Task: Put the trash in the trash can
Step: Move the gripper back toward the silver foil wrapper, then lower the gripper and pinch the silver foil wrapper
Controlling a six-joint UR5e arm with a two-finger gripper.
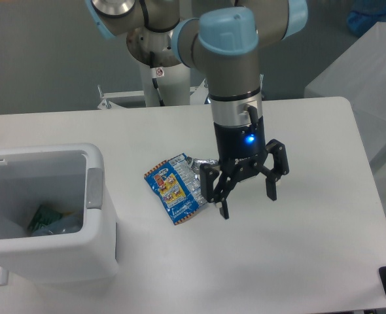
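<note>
We see our gripper (248, 196), fingers spread apart and empty, hovering just right of the blue snack wrapper (175, 188), whose long axis runs diagonally.

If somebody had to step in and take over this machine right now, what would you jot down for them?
Hand: open, empty, hanging above the table just right of the blue wrapper.
Trash can: at the table's left end, open, with something already lying in the bottom; it looks like a crushed bottle.
Still on the table: the wrapper and, touching its upper right, the silver foil piece, partly hidden behind the hand.
Left: bin those two.
</note>
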